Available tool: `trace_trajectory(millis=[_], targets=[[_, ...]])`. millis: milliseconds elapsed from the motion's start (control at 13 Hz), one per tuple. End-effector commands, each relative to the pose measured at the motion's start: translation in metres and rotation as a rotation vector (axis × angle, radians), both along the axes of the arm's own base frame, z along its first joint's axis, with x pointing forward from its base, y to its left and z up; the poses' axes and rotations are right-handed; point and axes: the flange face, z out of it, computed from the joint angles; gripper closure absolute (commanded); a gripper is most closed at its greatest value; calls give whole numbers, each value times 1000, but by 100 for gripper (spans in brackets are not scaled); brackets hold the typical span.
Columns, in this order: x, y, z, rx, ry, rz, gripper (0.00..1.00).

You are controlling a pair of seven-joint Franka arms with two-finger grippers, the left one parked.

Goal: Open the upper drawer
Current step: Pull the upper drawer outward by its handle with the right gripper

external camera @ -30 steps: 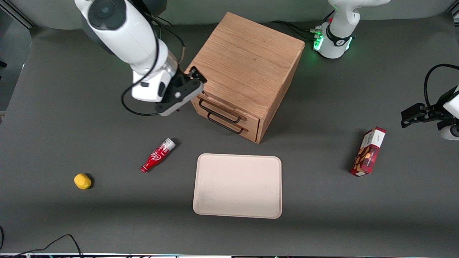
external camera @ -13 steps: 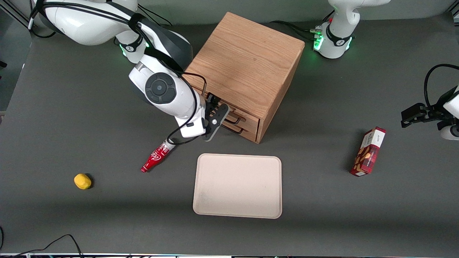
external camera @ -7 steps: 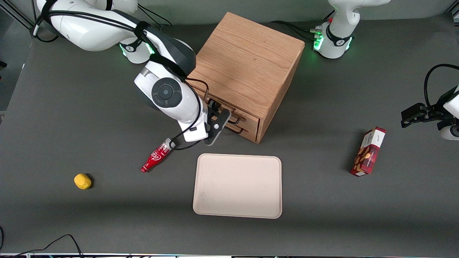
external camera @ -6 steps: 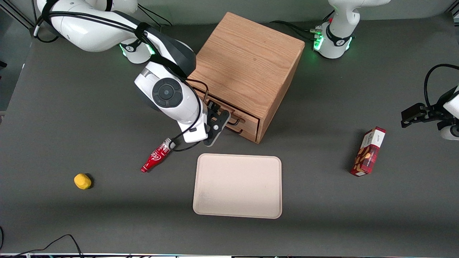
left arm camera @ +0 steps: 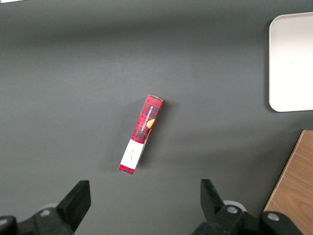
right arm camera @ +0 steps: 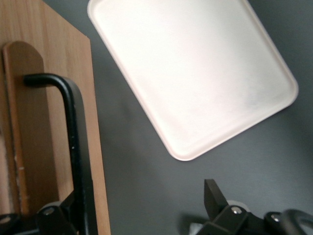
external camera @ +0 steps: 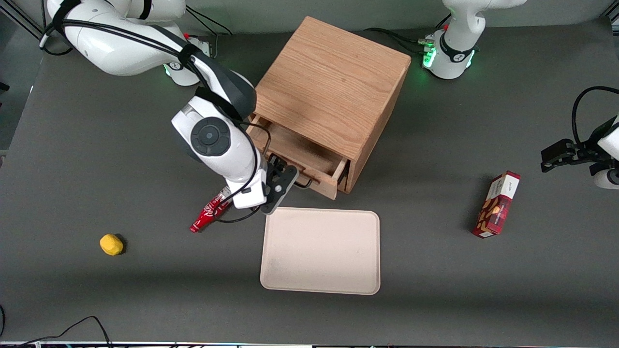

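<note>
The oak cabinet (external camera: 333,82) stands mid-table. Its upper drawer (external camera: 300,152) is pulled partly out toward the front camera, and its shallow wooden tray body shows. My right gripper (external camera: 282,176) is at the drawer front, at the black wire handle (external camera: 305,183). In the right wrist view the gripper (right arm camera: 137,203) is open with its fingers wide apart. The handle (right arm camera: 74,142) runs down the drawer front (right arm camera: 29,122) and lies against one finger (right arm camera: 51,215). The other finger (right arm camera: 215,196) is over bare table. The lower drawer front is hidden under the upper one.
A cream tray (external camera: 320,251) lies on the table just nearer the front camera than the drawer; it also shows in the right wrist view (right arm camera: 195,73). A red bottle (external camera: 208,213) lies beside my wrist. A yellow lump (external camera: 111,244) lies toward the working arm's end. A red box (external camera: 496,204) lies toward the parked arm's end.
My gripper came down to the upper handle and then moved toward the front camera. The upper drawer slid out with it from shut to partly open.
</note>
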Motion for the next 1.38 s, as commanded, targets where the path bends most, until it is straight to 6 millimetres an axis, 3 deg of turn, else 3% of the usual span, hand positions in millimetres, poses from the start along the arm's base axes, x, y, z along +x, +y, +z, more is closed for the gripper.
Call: trace_trajectory(millis=[0, 538, 923, 1308], targets=[[13, -16, 14, -23, -77, 17, 0], [58, -86, 27, 38, -79, 46, 0], [81, -117, 34, 30, -113, 28, 0], [91, -132, 49, 41, -163, -3, 0]])
